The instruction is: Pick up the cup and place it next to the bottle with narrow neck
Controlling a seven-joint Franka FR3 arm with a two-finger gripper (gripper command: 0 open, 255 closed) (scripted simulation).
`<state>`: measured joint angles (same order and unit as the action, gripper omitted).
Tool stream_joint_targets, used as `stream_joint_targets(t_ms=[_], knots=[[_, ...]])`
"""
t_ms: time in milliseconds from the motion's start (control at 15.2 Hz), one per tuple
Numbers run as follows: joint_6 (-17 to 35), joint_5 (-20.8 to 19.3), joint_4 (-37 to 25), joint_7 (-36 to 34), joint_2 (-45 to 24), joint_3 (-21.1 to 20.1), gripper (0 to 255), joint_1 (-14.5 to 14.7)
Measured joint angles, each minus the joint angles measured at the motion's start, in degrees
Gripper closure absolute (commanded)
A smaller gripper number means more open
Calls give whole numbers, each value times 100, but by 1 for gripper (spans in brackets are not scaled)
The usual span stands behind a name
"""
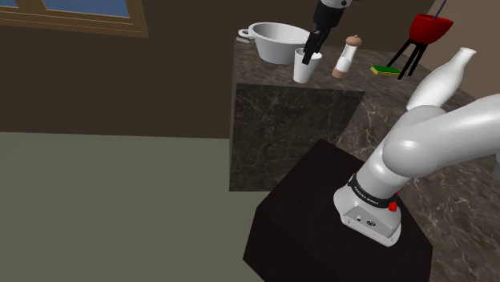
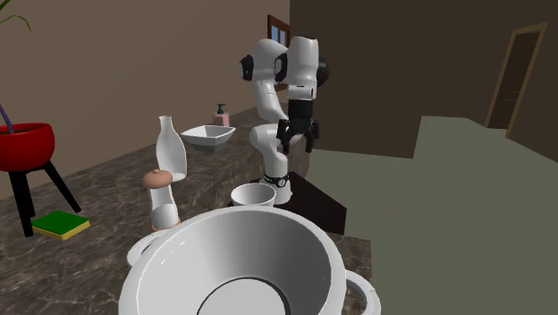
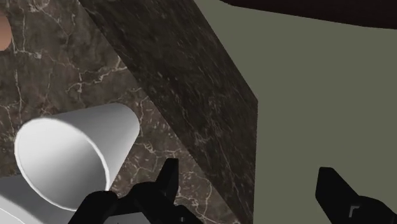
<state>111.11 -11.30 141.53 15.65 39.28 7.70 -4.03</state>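
A plain white cup [image 1: 304, 69] stands upright near the counter's corner, beside a big white pot [image 1: 276, 40]. The black gripper [image 1: 309, 53] hangs open just above the cup's rim, offset toward the counter's edge. In the second exterior view the gripper [image 2: 297, 141] is above and behind the cup [image 2: 253, 194]. Seen from the wrist, the cup [image 3: 76, 153] lies outside the nearer finger, not between the fingers, and the gripper [image 3: 248, 188] holds nothing. The white narrow-necked bottle [image 1: 441, 80] [image 2: 171, 148] stands further along the counter, near the arm's elbow.
A white grinder with a tan top [image 1: 346, 56] stands between cup and bottle. A green-yellow sponge [image 1: 385, 70] and a red bowl on a black stand [image 1: 430, 28] sit behind. A white bowl [image 2: 208, 135] and a soap dispenser [image 2: 221, 116] lie beyond the bottle. The dark marble counter [image 1: 240, 80] drops to the floor.
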Motion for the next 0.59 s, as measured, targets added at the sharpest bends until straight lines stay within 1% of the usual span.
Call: stream_joint_targets(t_ms=[330, 594], knots=[[856, -289, -64, 381, -612, 455, 0, -184], [1540, -397, -288, 674, -1267, 808, 0, -264]])
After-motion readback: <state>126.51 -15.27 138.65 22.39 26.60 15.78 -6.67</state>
